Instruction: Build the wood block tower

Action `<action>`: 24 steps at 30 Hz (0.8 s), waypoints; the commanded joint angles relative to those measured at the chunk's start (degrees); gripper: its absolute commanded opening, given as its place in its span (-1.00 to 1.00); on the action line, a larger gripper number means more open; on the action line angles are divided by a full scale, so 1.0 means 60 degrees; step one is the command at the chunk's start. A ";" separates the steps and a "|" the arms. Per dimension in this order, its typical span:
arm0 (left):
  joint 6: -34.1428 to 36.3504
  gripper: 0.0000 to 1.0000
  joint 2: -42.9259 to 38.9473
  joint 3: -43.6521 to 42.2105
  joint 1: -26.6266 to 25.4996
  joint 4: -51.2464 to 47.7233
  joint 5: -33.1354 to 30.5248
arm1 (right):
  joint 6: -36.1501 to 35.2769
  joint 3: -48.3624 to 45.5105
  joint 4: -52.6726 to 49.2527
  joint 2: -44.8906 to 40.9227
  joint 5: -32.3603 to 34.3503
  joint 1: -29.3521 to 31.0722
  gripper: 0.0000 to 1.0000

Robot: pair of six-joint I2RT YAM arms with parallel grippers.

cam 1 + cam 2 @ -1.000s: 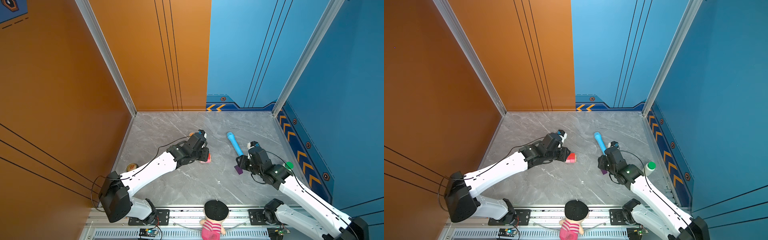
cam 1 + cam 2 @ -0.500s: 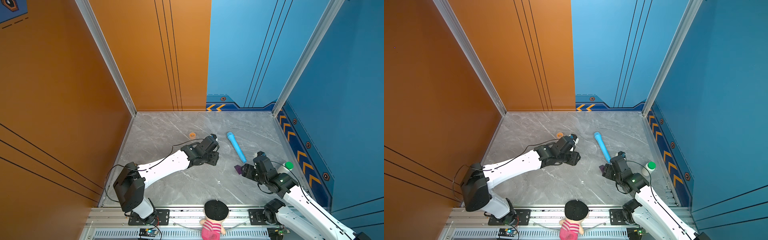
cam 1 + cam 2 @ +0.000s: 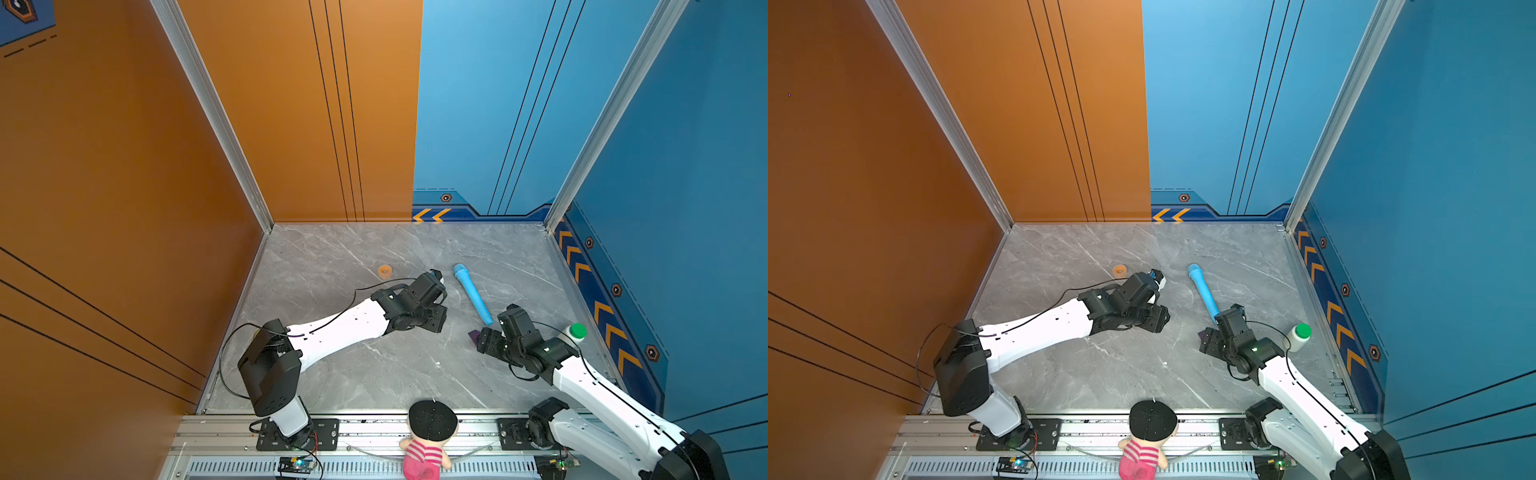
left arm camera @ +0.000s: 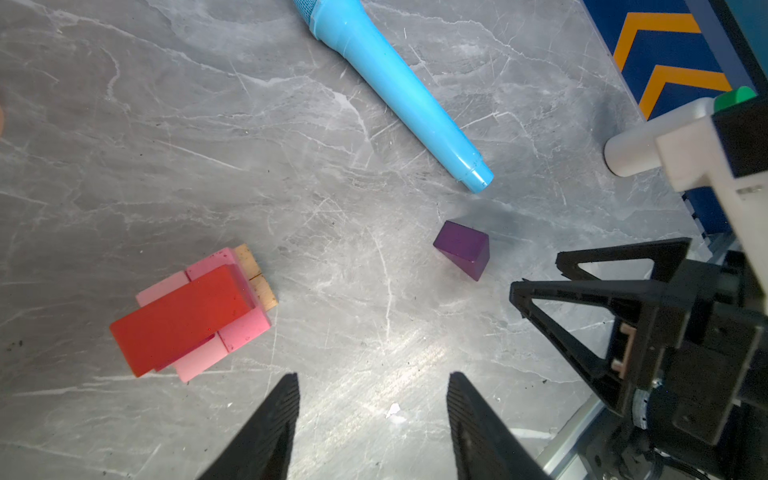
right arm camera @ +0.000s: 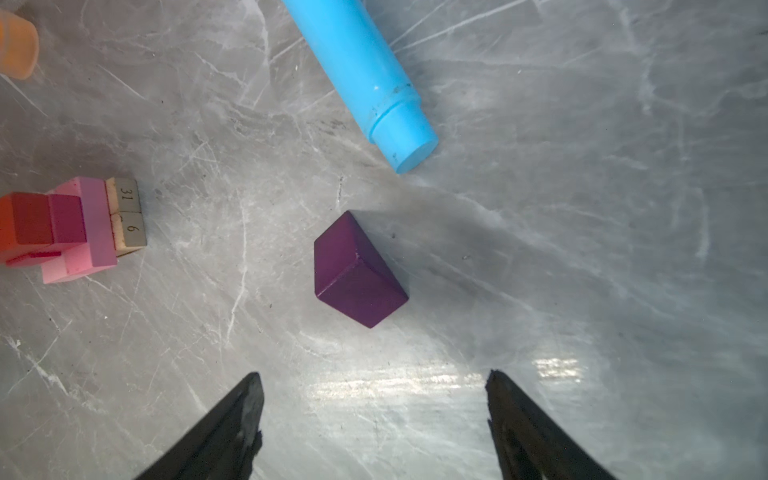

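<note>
The block tower point(image 5: 70, 228) looks almost built, with tan slabs point(image 4: 255, 274) below, pink bricks point(image 4: 245, 328), and the red brick point(image 4: 183, 320) on top. Only the purple house-shaped piece point(image 5: 357, 270) is left. It lies alone on the table point(image 4: 124, 145) near the blue toy microphone point(image 4: 399, 95). The right gripper point(image 5: 374, 378) hangs by it, jaws wide and empty. The left gripper point(image 4: 372, 377) is empty too, jaws apart. Next the right one should pinch its flat sides. Bare table lies between piece and tower.

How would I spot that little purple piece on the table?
Look at the grey marble table and find the long blue tube. Just off its narrow end lies the purple piece, alone, dark with a sloped face, unlike the stacked pink and red blocks.
</note>
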 commanded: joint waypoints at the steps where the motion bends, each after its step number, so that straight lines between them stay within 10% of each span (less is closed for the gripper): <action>1: 0.0270 0.19 0.0138 0.0403 -0.0120 -0.0302 0.0174 | -0.0310 -0.0094 0.0496 0.0340 -0.0156 -0.0113 0.74; 24: 0.0497 0.19 0.0767 0.1084 -0.0265 -0.0654 0.0193 | -0.1034 0.0346 0.2581 0.3041 -0.1125 -0.0598 0.78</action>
